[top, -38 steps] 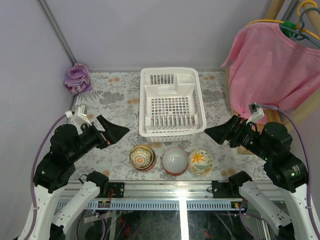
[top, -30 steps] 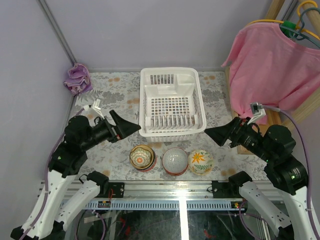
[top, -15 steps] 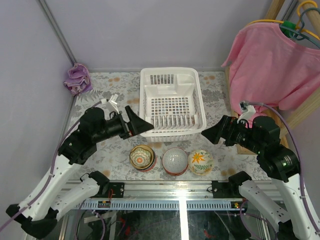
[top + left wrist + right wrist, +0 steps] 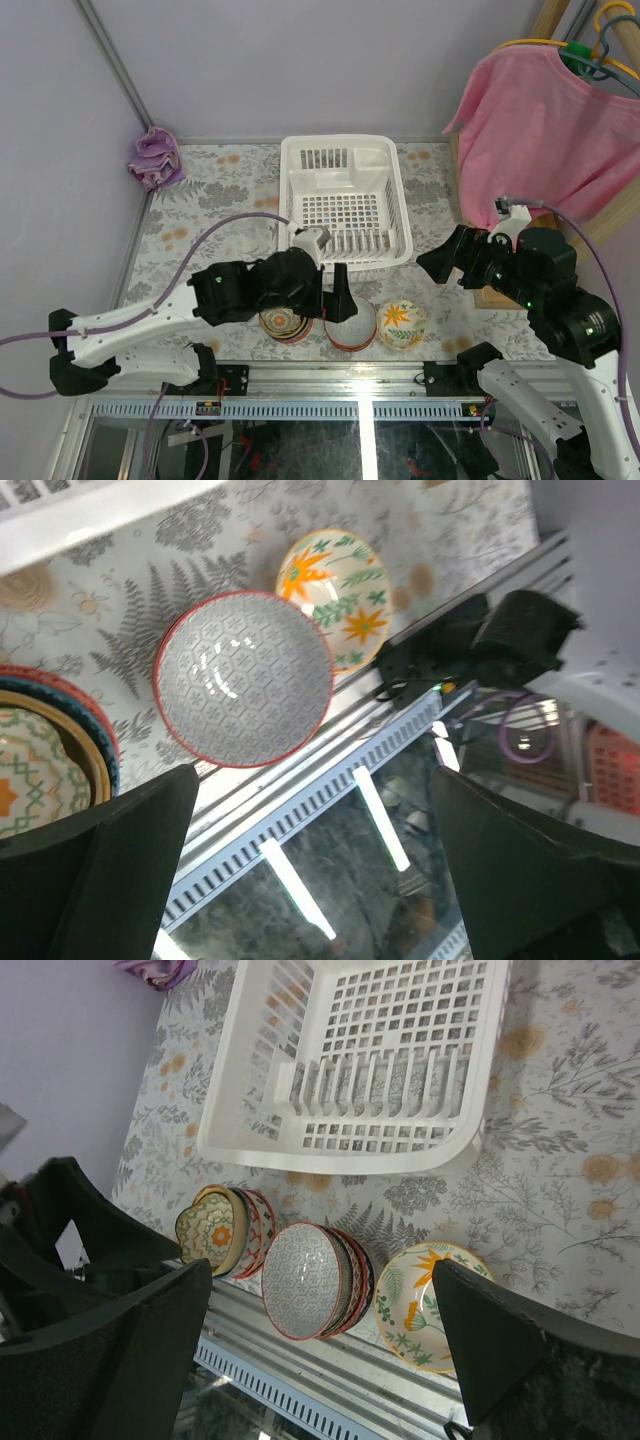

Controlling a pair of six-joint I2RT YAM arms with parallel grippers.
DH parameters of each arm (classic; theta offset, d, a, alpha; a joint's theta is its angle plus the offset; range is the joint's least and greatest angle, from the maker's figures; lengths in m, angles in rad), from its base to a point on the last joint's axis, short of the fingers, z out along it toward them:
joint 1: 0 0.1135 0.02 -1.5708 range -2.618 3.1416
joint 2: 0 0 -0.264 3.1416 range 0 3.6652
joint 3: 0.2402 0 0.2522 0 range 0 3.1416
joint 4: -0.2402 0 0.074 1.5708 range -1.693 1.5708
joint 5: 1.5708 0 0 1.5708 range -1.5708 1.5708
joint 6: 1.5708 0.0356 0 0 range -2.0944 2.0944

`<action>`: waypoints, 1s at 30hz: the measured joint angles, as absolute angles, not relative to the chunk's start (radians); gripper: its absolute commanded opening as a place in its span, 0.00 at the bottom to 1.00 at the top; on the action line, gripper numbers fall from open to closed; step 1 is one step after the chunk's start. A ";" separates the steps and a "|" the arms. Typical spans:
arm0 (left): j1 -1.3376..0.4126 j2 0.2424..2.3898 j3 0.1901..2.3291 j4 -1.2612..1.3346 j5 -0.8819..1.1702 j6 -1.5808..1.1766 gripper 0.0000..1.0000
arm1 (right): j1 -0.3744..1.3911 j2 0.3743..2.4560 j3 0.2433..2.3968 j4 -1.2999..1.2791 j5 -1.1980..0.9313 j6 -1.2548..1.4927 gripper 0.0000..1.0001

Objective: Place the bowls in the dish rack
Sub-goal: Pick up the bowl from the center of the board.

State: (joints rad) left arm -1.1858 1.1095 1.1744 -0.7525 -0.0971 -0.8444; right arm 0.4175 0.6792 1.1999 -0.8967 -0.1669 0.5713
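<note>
Left claw (image 4: 312,780) hangs spread over the grey-patterned bowl (image 4: 243,676), right claw (image 4: 320,1278) spread too. Descending off-centre could shove the nested stack (image 4: 352,1278) beneath off the worktop (image 4: 120,610) edge.

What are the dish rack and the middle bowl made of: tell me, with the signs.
Dish rack: seemingly white moulded plastic, matte, with slotted walls and perforated base. Middle bowl: probably glazed ceramic, glossy; light glints on its grey patterned inside.

White slotted plastic dish rack (image 4: 336,141), smooth, slight sheen; round grey-patterned red-rimmed ceramic bowl (image 4: 243,692), glossy glaze; floral table covering (image 4: 215,190), matt; pink cloth garment (image 4: 545,130), far right, soft
</note>
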 measured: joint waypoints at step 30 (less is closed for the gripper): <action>-1.428 1.534 1.298 -0.732 -0.311 -0.866 0.58 | 0.418 0.658 1.282 -1.019 -0.106 0.548 1.00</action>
